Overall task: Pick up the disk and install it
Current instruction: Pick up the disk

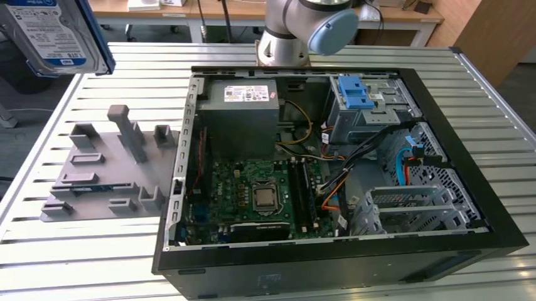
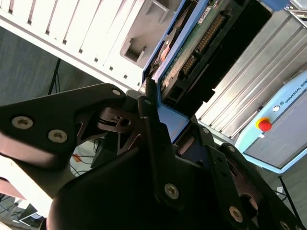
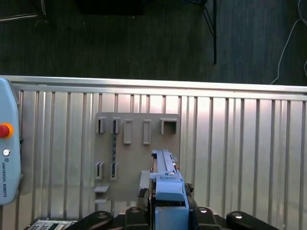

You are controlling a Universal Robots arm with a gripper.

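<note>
around: open PC case (image 1: 335, 258) on slatted worktop (image 1: 84, 257), grey fixture (image 1: 100, 172) beside it | disk (image 1: 52, 31): silver, white-blue label, blue frame, held up high | end effector (image 3: 168, 192) clamped on it

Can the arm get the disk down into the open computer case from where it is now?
Probably yes. The claw is shut on the disk, held high above the table at the exterior view's left. The computer case lies with its side open upward, and nothing covers it.
</note>
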